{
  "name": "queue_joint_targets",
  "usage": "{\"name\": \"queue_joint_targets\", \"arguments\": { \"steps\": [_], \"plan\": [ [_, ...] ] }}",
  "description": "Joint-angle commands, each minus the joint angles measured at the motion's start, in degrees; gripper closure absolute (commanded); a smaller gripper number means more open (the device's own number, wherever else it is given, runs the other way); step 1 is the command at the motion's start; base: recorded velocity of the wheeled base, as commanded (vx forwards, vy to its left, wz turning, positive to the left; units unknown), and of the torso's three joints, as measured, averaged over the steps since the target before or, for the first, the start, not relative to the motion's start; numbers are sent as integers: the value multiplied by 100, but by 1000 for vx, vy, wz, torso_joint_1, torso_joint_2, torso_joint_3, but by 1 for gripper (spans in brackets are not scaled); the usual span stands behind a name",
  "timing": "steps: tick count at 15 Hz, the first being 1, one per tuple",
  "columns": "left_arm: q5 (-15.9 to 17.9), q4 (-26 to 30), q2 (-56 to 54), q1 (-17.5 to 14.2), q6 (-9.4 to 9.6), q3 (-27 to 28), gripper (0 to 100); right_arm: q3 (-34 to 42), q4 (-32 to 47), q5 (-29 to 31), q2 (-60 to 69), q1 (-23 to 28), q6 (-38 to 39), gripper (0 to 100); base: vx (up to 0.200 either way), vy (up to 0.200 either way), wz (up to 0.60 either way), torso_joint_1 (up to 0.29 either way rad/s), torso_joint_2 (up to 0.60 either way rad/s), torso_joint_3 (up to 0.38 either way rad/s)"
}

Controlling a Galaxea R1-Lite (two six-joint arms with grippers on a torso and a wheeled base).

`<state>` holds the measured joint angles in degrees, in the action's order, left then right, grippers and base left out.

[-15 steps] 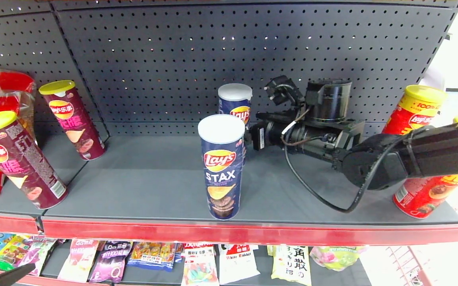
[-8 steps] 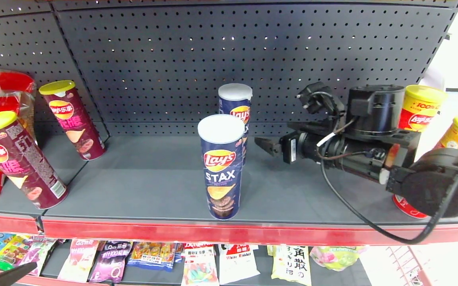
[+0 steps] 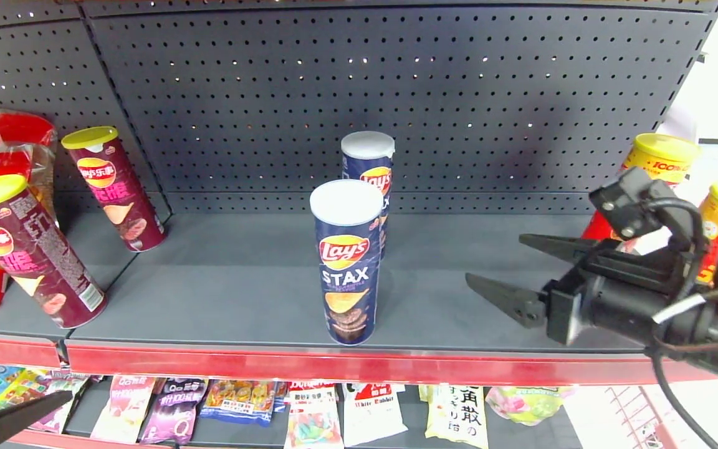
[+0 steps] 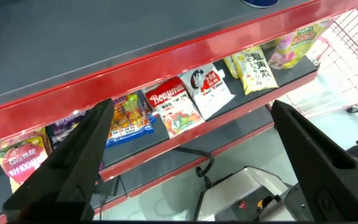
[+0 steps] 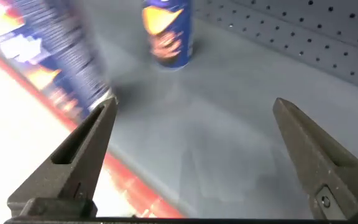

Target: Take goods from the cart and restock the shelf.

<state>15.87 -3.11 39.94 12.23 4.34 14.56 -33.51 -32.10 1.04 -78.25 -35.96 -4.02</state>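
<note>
Even, fairly bright light falls from above and in front of the front blue can (image 3: pixel 346 259) in the head view, leaving only a faint soft shadow on the shelf (image 3: pixel 240 280) just right of it and a broad dim patch on the pegboard (image 3: pixel 272 93) up to its right. Pinpricks of light shine through the pegboard holes above the can. Far right of the can the room beyond the shelf is blown out to white. The red shelf edge (image 3: pixel 396 368) below it has a glossy sheen and bows, and the maroon cans (image 3: pixel 28 249) far left of it lean outward with wide-lens distortion. In the right wrist view the can is smeared by motion blur, and the right tool (image 5: pixel 194 104) reads as a dark shape against the grey shelf
</note>
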Motion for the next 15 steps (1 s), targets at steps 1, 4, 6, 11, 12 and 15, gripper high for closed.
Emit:
{"name": "queue_joint_targets", "arguments": {
  "steps": [1, 4, 6, 11, 12, 15],
  "plan": [
    [12, -41, 260, -1, -3, 12, 0, 504, 388, 28, 1207, -262, -37, 0, 0, 0, 0, 0, 0, 0],
    [21, -401, 779, -1, -3, 21, 0, 829, 2155, 723, 3185, -183, -55, 0, 0, 0, 0, 0, 0, 0],
    [30, -876, 1280, -1, -21, 65, 0, 881, 3561, 1355, 4556, 107, -28, 0, 0, 0, 0, 0, 0, 0],
    [74, -1368, 2554, 315, -390, 707, 0, 1172, 5020, 1478, 6639, 2445, 95, 0, 0, 0, 0, 0, 0, 0],
    [56, -1465, 2809, 553, -698, 856, 0, 1391, 5020, 1417, 6876, 2928, 95, 0, 0, 0, 0, 0, 0, 0],
    [-84, -2379, 3767, 975, -803, 961, 0, 1796, 4985, 1180, 7307, 3227, 60, 0, 0, 0, 0, 0, 0, 0]
  ]
}}
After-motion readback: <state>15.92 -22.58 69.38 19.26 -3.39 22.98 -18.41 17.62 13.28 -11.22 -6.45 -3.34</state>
